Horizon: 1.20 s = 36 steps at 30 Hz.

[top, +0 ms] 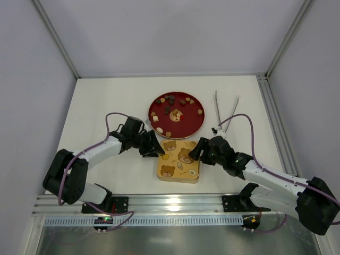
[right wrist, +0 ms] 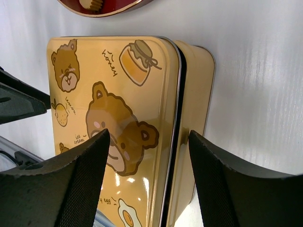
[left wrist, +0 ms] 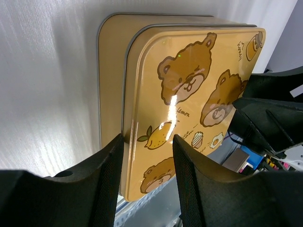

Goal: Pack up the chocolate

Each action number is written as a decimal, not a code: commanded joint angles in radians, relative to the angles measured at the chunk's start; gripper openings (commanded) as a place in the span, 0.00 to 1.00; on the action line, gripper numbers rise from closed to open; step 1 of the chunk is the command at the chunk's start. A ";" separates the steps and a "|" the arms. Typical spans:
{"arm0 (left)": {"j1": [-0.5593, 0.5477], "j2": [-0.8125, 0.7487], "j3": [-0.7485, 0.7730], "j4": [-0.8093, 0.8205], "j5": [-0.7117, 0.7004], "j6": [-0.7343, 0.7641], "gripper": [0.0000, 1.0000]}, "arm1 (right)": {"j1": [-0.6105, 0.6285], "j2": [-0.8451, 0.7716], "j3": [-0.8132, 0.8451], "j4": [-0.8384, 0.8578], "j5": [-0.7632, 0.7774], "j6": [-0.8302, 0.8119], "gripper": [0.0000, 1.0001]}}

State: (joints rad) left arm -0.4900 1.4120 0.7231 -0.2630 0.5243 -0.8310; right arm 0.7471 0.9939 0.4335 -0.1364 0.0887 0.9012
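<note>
Top external: bear-printed tin [top: 178, 160], lid on, logged just before red plate [top: 177, 113] of chocolates [top: 169, 109]; left gripper [top: 154, 148] and right gripper [top: 197, 150] flank it, jaws open, nothing held; lid handling judged current.

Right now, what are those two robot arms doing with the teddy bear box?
Both arms are at the yellow bear tin, one on each side. The left gripper and the right gripper each have open fingers straddling the edge of the lid, which sits on the tin. The chocolates lie on the red plate behind the tin, so none are packed yet. A pair of tongs lies unused to the right of the plate.
</note>
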 commanded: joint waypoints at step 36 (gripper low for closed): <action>-0.039 0.033 -0.040 -0.013 -0.087 -0.036 0.45 | 0.012 0.069 0.028 0.024 0.031 -0.002 0.62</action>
State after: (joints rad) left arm -0.5236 1.4483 0.7197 -0.2741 0.4675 -0.8555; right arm 0.7567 1.0500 0.4377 -0.1421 0.1024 0.9115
